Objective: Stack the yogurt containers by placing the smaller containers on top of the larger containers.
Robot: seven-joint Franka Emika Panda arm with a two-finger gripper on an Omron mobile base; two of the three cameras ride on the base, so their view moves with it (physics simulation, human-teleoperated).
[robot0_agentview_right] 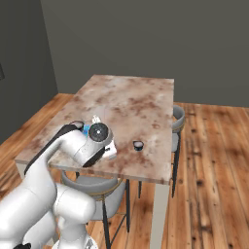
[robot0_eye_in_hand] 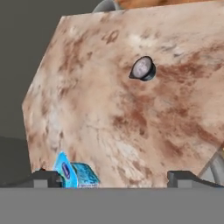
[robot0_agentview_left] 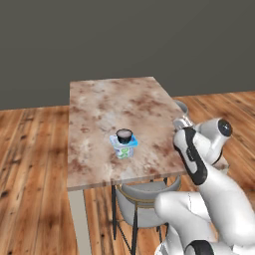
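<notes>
- A marble-topped table stands on a wood floor in a rendered kitchen, with grey chairs tucked at its near edge and right side.
- The blue-lidded tub sits near the table's front edge; a dark cup with a pale top already rests on its lid.
- A second dark cup lies on the tabletop well apart from the tub, toward the table's right side; in the hand view it appears upright, pale top facing the camera.
- The white arm is folded over the table's near right corner, hand raised above the surface.
- The gripper has its jaws spread wide and holds nothing; its dark fingertips frame the tub's corner at the bottom of the hand view.
- Judged stage: one cup is stacked, and the lone cup is the next job.
- The next move likely calls for swinging the hand across to that cup and lining the spread jaws either side of its round body.
- Standing upright, the cup may tip if nudged, so a square, centred approach looks prudent.
</notes>
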